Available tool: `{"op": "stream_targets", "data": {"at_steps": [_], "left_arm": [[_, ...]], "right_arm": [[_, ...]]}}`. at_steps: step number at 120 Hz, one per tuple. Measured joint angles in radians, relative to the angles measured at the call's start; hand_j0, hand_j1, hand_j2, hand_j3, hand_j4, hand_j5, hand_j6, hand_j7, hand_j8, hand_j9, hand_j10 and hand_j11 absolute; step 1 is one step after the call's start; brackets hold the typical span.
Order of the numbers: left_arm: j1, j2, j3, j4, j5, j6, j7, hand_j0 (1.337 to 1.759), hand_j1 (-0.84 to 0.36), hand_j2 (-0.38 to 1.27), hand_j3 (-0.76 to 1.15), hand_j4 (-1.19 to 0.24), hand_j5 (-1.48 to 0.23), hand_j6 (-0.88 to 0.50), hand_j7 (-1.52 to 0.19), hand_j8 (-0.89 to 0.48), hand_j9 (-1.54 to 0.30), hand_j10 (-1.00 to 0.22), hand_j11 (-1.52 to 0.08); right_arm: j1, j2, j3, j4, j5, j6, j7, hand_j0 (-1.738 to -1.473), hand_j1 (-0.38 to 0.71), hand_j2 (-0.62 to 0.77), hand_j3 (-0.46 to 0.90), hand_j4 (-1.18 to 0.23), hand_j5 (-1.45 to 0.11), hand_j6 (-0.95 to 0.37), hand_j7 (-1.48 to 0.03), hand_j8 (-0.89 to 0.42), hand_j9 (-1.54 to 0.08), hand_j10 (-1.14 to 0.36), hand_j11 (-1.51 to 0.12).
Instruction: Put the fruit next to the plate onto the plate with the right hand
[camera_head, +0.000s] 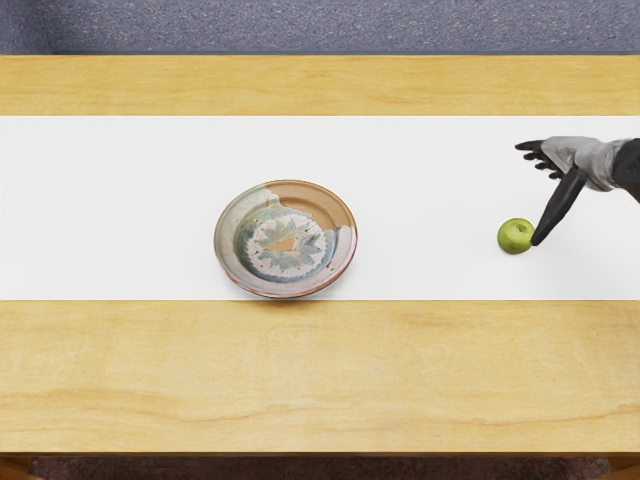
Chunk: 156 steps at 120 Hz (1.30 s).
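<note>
At the right end of the white runner (130, 200) on the worktop (300, 370), the green apple (514, 236) lies well apart from the plate (340, 215); the right robot hand (560, 172) is open, one outstretched fingertip at the apple's right side

One ceramic plate (228, 250), glazed in brown and grey-green. One green apple (515, 235), the only fruit. One robot hand (562, 172) in view, the right one. One white runner (120, 210), laid along one wooden worktop (300, 370).
</note>
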<state>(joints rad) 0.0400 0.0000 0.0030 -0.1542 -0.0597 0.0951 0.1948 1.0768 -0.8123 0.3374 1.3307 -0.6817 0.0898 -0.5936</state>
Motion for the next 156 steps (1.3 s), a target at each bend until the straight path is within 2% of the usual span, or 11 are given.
{"op": "stream_targets", "data": {"at_steps": [22, 44, 58, 79, 105, 128, 156], "left_arm": [[0.001, 0.000, 0.000, 0.001, 0.000, 0.000, 0.000, 1.658, 0.34, 0.00, 0.00, -0.01, -0.01, -0.01, -0.01, -0.01, -0.01, -0.01, -0.01], [0.001, 0.000, 0.000, 0.001, -0.001, 0.000, 0.000, 1.658, 0.34, 0.00, 0.00, -0.01, -0.01, -0.01, -0.01, -0.01, -0.01, -0.01, -0.01], [0.001, 0.000, 0.000, 0.001, -0.001, 0.000, 0.000, 1.658, 0.34, 0.00, 0.00, -0.01, -0.01, -0.01, -0.01, -0.01, -0.01, -0.01, -0.01], [0.007, 0.000, 0.000, 0.001, -0.002, 0.000, 0.000, 1.658, 0.34, 0.00, 0.00, -0.01, -0.01, -0.01, -0.01, -0.01, -0.01, -0.01, -0.01], [0.008, 0.000, 0.001, 0.001, -0.002, -0.001, 0.000, 1.658, 0.34, 0.00, 0.00, -0.01, -0.01, -0.01, -0.01, -0.01, -0.01, -0.01, -0.01], [0.009, 0.000, 0.001, 0.001, -0.002, 0.000, 0.000, 1.658, 0.34, 0.00, 0.00, -0.01, -0.01, -0.01, -0.01, -0.01, -0.01, -0.01, -0.01], [0.010, 0.000, 0.001, 0.001, -0.002, -0.001, 0.000, 1.658, 0.34, 0.00, 0.00, -0.01, -0.01, -0.01, -0.01, -0.01, -0.01, -0.01, -0.01]], "right_arm": [[-0.026, 0.098, -0.010, -0.003, -0.072, -0.113, -0.014, -1.658, -0.29, -0.01, 0.00, -0.05, -0.06, -0.05, -0.06, -0.05, -0.06, -0.05, -0.06], [-0.058, 0.075, -0.024, 0.053, -0.146, -0.104, -0.017, -1.658, -0.27, -0.01, 0.00, -0.07, -0.09, -0.08, -0.09, -0.07, -0.09, -0.07, -0.09], [-0.087, 0.042, -0.030, 0.060, -0.154, -0.099, 0.040, -1.658, -0.24, -0.02, 0.00, -0.10, -0.12, -0.10, -0.12, -0.10, -0.12, -0.10, -0.12], [-0.134, 0.037, -0.030, 0.051, -0.147, -0.184, 0.069, -1.658, -0.11, -0.04, 0.00, -0.21, -0.26, -0.21, -0.26, -0.21, -0.26, -0.20, -0.26], [-0.194, 0.064, -0.034, 0.043, -0.154, -0.393, 0.078, -1.658, -0.07, -0.04, 0.00, -0.24, -0.31, -0.24, -0.30, -0.24, -0.31, -0.24, -0.31], [-0.211, 0.068, -0.048, 0.043, -0.159, -0.430, 0.079, -1.658, -0.09, -0.04, 0.00, -0.22, -0.29, -0.22, -0.29, -0.22, -0.29, -0.22, -0.29], [-0.214, 0.105, -0.051, 0.044, -0.159, -0.436, 0.080, -1.658, 0.04, -0.06, 0.00, -0.33, -0.43, -0.33, -0.43, -0.33, -0.43, -0.33, -0.43]]}}
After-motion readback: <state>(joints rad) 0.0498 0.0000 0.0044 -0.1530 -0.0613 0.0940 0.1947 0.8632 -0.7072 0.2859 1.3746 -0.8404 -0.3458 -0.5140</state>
